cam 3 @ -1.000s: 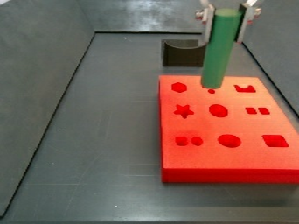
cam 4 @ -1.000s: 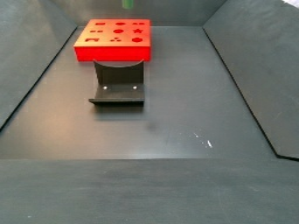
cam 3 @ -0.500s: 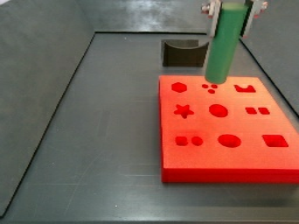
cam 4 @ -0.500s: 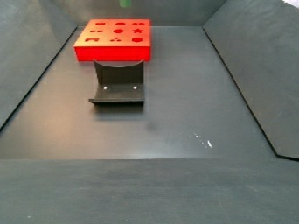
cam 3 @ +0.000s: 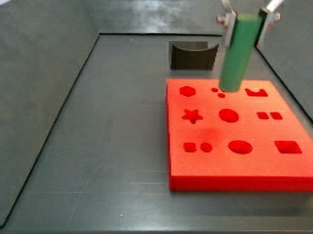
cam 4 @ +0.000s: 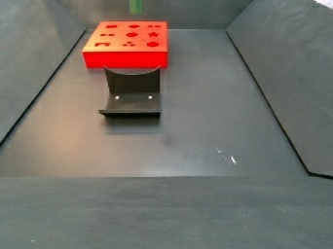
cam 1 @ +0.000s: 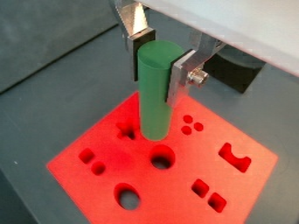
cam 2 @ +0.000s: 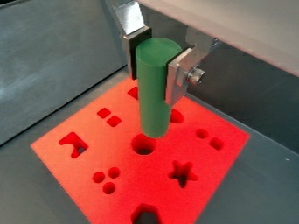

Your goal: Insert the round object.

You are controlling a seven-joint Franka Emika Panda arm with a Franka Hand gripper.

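Observation:
My gripper (cam 3: 248, 7) is shut on the round object (cam 3: 236, 53), a long green cylindrical peg held upright by its upper end. It hangs above the middle of the red board (cam 3: 275, 174), its lower end clear of the surface. In both wrist views the silver fingers (cam 1: 184, 73) (cam 2: 179, 72) clamp the peg (cam 1: 155, 96) (cam 2: 153, 92) from two sides. The peg's lower end hovers near the board's round hole (cam 1: 163, 158) (cam 2: 142, 146). In a side view the board (cam 4: 128, 58) shows at the far end, with the gripper out of view and the lower part of the peg above the board.
The board has several other cut-outs: a star (cam 3: 191, 115), a hexagon (cam 3: 188, 90), an oval (cam 3: 241, 145) and a square (cam 3: 287, 145). The dark fixture (cam 3: 189, 55) (cam 4: 131, 95) stands just behind the board. Dark walls (cam 3: 49, 55) enclose the grey floor.
My gripper has shifted slightly to the right over the board's middle, still holding the peg. The board and the fixture have not moved.

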